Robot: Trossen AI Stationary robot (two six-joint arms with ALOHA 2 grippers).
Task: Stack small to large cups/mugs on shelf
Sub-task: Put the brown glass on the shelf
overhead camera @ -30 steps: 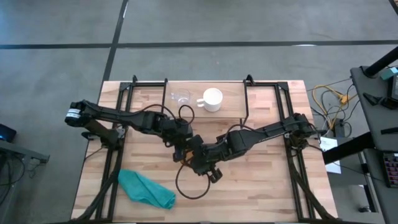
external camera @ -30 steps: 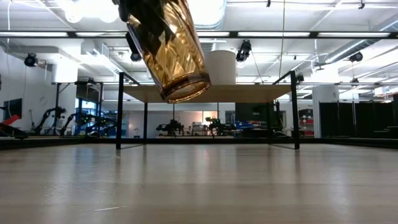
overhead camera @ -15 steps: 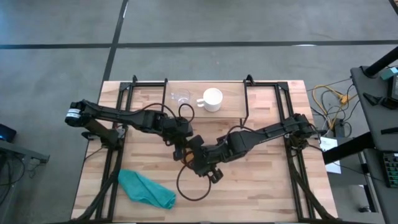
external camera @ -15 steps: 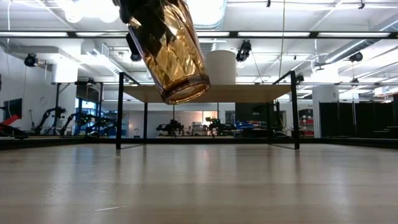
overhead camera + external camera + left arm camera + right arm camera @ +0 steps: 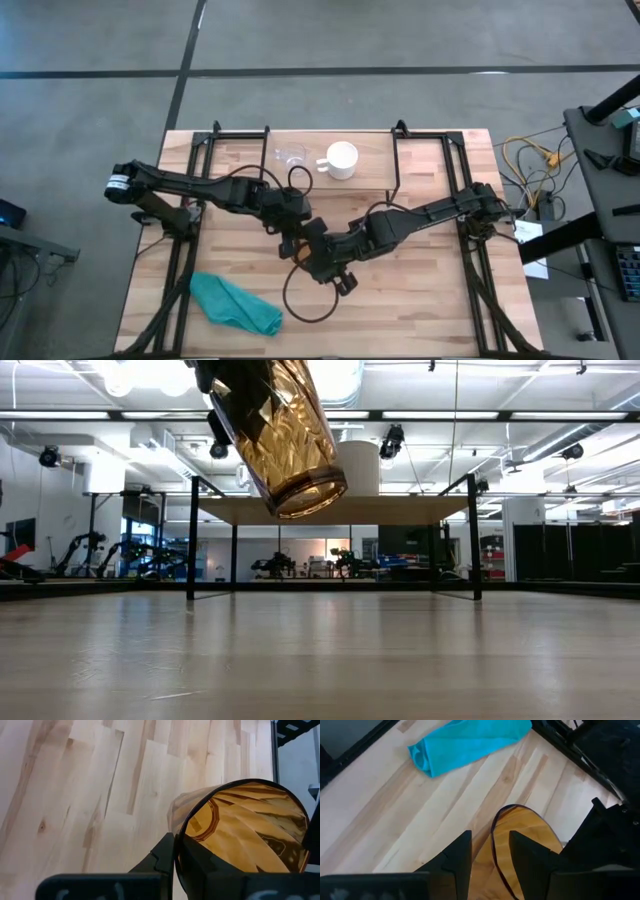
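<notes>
The amber-brown patterned cup (image 5: 283, 432) hangs tilted above the middle of the table, base lowest. Only my left gripper is shut on it. My left gripper (image 5: 293, 238) and my right gripper (image 5: 313, 251) meet over it, and the arms hide it in the high view. The white mug (image 5: 342, 160) and the tiny clear glass cup (image 5: 290, 156) stand on their bases on the shelf (image 5: 360, 163) at the table's far side. In the low view the mug (image 5: 356, 468) shows on the shelf's board (image 5: 400, 510). My left gripper (image 5: 177, 847) has the amber cup's rim (image 5: 176, 832) pinched, one finger (image 5: 162, 855) outside the wall and one inside. The cup is lifted clear and tilted. My right gripper (image 5: 490, 847) is open around another part of the rim (image 5: 493, 832), with a finger (image 5: 457, 855) on either side of the wall. The cup hangs below the fingers.
A teal cloth (image 5: 235, 303) lies near the table's near left corner, and also shows in the right wrist view (image 5: 470, 742). A black cable loop (image 5: 308, 296) hangs under the arms. The shelf's black legs (image 5: 190, 540) stand at the far side.
The amber cup has shifted slightly toward the table's right and a little up, still tilted and held by my left gripper. The arms have hardly moved.
</notes>
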